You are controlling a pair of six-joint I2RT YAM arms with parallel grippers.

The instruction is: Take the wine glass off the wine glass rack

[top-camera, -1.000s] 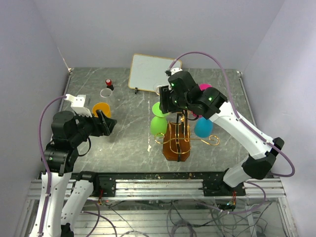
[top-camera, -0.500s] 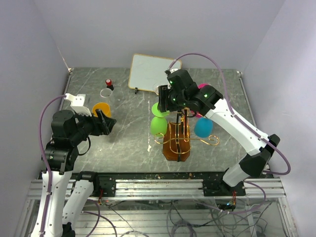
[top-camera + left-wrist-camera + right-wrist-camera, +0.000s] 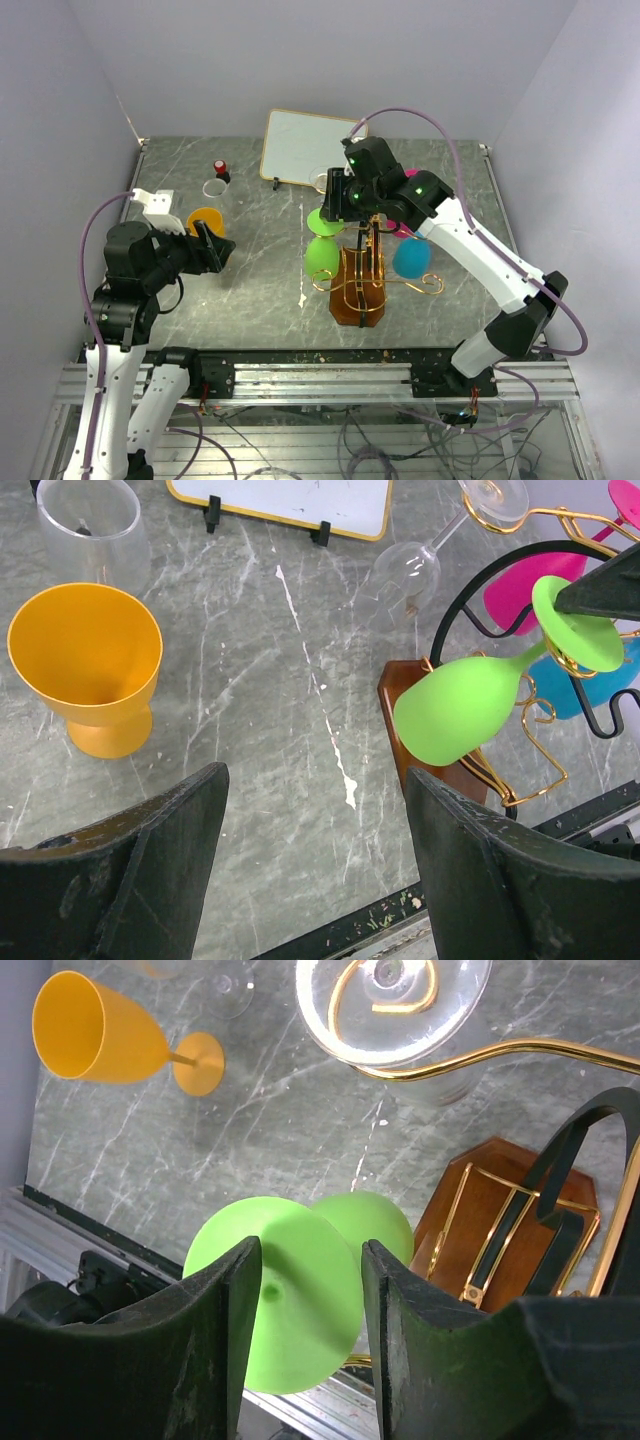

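**Left side.** The left gripper (image 3: 208,248) hangs above the table (image 3: 250,290) with its jaws wide apart and nothing between them. The left wall (image 3: 60,150) stands close behind its arm, and the rail (image 3: 300,370) runs along the near edge below it. An orange cup (image 3: 88,665) stands upright just ahead and to the left of its fingers. A clear cup (image 3: 90,525) stands beyond that, apart from it. To this gripper's right, bare marble runs unobstructed as far as the rack (image 3: 358,290).

**Centre.** A board (image 3: 305,148) stands near the far edge, beyond the right gripper (image 3: 337,203). The green glass (image 3: 321,255) hangs foot-up on the rack's left wire arm, its bowl tilted down and to the left. Its foot sits below the right gripper's fingertips, not between them. The jaws are partly drawn in, and whether they touch the foot cannot be told. A clear glass (image 3: 395,1000) hangs on a gold scroll just beyond the fingertips, near the green foot.

**Right side.** A blue glass (image 3: 411,257) and a pink glass (image 3: 412,178) hang on the far side of the rack from this gripper, close beside its arm. The right wall (image 3: 580,120) is well apart.
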